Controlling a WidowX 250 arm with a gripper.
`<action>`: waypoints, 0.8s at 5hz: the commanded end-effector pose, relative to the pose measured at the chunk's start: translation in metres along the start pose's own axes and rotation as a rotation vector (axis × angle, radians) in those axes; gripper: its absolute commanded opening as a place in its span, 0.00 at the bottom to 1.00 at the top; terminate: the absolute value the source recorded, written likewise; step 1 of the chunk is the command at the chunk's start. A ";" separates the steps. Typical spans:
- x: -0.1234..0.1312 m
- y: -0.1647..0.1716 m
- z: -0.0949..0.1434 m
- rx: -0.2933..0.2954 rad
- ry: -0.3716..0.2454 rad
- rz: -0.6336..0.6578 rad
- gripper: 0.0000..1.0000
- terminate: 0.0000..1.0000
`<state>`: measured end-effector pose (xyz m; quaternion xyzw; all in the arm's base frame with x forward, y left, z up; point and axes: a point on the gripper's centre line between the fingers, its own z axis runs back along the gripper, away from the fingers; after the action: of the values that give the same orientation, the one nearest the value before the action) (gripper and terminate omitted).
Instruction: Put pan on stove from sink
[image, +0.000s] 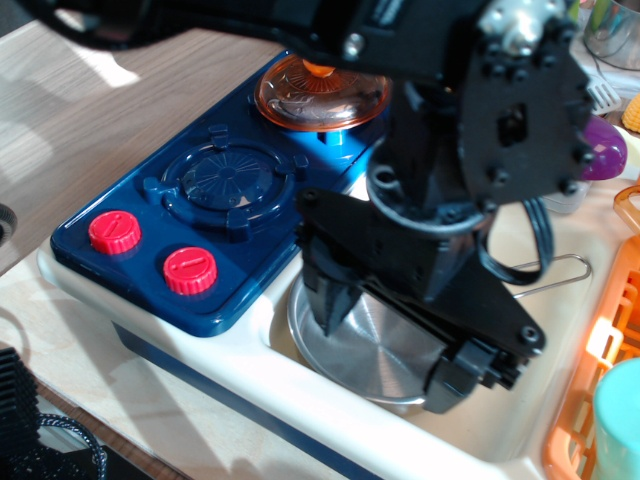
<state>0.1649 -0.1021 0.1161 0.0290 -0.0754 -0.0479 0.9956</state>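
Note:
The shiny steel pan (368, 352) lies flat in the cream-white sink (520, 405), with its wire loop handle (562, 268) pointing right. My black gripper (392, 340) hangs low over the pan and hides most of it. Its jaws are wide apart. The left finger (327, 298) is at the pan's left rim and the right finger (462, 376) is at its front right rim. The dark blue stove (150, 255) lies left of the sink. Its near burner (225, 180) is bare.
A pot with an orange transparent lid (320, 95) sits on the far burner. Two red knobs (113, 231) (189, 270) are at the stove's front. An orange dish rack (600, 390) with a teal cup (622, 420) stands at the right. A purple eggplant (603, 150) lies behind.

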 end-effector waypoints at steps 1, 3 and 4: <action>0.005 -0.008 -0.010 -0.049 -0.044 -0.017 1.00 0.00; 0.007 -0.010 -0.027 -0.086 -0.053 -0.025 1.00 0.00; 0.007 -0.008 -0.044 -0.106 -0.069 -0.028 1.00 0.00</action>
<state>0.1752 -0.1064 0.0700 -0.0191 -0.0981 -0.0662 0.9928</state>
